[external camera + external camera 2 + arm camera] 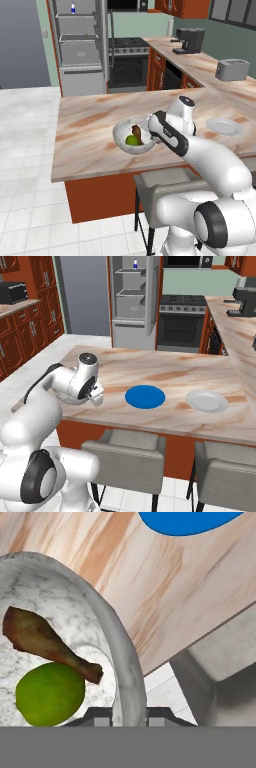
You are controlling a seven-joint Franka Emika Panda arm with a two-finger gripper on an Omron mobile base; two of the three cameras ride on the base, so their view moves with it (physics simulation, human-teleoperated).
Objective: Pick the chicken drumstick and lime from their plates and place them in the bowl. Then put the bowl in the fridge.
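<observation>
Hand view: the bowl [120, 662], loaded with chicken drumstick [45, 642] and lime [49, 694], is pinched by its rim in the gripper [127, 714] above the counter [150, 587]; contents could be spilled if tilted.

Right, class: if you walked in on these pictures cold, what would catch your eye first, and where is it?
First, the speckled bowl, held tilted at the counter's near edge with the fingers shut on its rim; the chicken drumstick and lime lie inside it. Next, the bright blue plate and the white plate, side by side on the marbled counter. Behind, the fridge stands open beside the black oven.
</observation>
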